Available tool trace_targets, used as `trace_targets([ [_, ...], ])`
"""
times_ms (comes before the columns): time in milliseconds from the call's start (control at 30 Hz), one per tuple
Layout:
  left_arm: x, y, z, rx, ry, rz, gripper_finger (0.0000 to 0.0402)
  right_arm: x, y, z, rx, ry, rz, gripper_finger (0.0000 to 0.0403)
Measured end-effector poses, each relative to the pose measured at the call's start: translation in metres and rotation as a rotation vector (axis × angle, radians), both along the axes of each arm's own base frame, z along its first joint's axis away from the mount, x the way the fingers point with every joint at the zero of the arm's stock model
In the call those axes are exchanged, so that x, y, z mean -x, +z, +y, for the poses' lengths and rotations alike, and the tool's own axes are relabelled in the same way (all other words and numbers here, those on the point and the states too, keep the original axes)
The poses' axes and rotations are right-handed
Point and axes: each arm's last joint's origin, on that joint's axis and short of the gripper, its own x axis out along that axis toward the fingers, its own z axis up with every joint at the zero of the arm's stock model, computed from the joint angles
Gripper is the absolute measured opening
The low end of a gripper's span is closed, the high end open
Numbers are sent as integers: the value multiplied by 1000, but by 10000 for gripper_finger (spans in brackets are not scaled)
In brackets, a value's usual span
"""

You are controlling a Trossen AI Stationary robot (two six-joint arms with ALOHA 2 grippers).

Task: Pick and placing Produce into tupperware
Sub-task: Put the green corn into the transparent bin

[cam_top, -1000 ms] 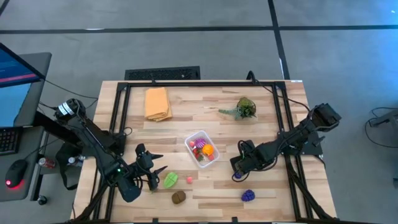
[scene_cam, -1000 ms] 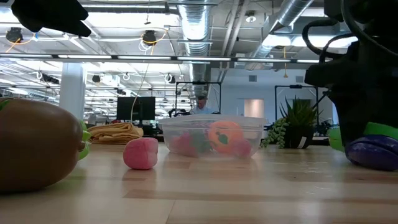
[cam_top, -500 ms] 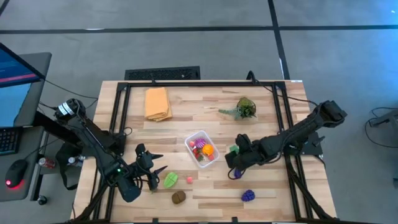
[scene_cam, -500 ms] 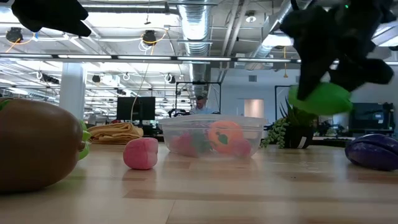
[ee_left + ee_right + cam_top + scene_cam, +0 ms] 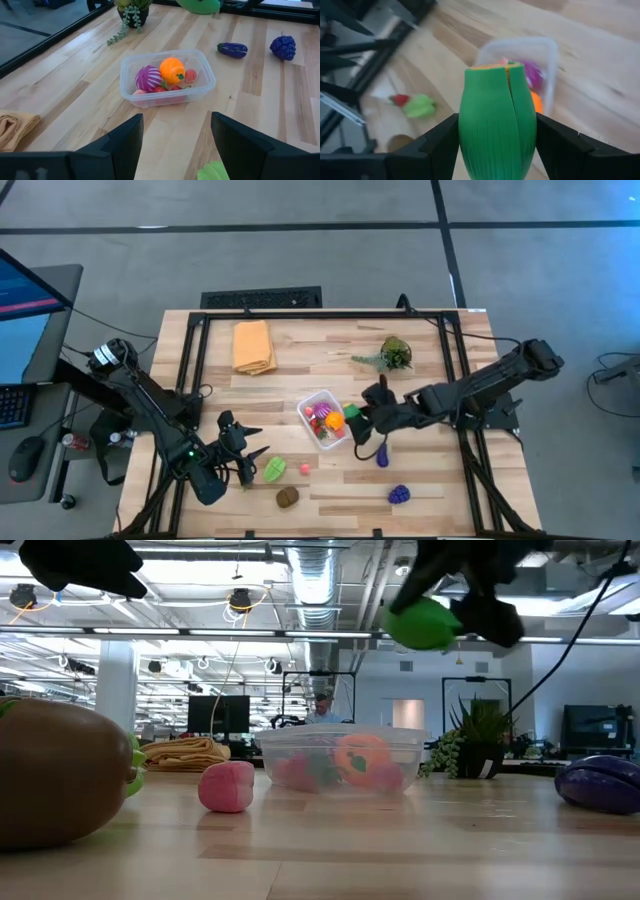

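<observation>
The right gripper [image 5: 356, 418] has lifted and moved a short way left from beside the purple eggplant, carrying a green toy vegetable [image 5: 497, 122], and now hangs just beside the tupperware [image 5: 325, 419], at its near edge. The jaws are closed partway on the green piece, which stands upright between the fingers [image 5: 435, 145]; in the low view it rides well above the container's rim. Directly ahead of and below the gripper, the clear box already holds an orange piece [image 5: 172, 70], a purple-striped ball [image 5: 148, 78] and some small red bits. So the carry looks nearly finished: a short move further over the opening and a release should land it. The left gripper [image 5: 240, 450] waits with jaws apart, a lime-green piece [image 5: 274, 470] just beside it.
</observation>
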Motion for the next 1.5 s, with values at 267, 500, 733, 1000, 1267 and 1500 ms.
trace_targets([
  [267, 0, 0, 0, 12, 8, -9, 224, -11, 5, -13, 56, 19, -71, 260],
  [500, -1, 1, 0, 4, 27, -38, 224, -15, 5, -26, 73, -14, -73, 260],
  [733, -1, 1, 0, 4, 31, -43, 224, -18, 10, -28, 93, 0, -119, 260],
  [1000, 0, 2, 1, -15, 43, -58, 224, -45, -20, -19, 42, 62, -126, 260],
  [1267, 0, 2, 1, -9, 42, -54, 224, -67, -53, -10, -7, 106, -145, 260],
  [1500, 0, 1, 1, -6, 39, -49, 224, -76, -76, -7, -35, 120, -118, 260],
])
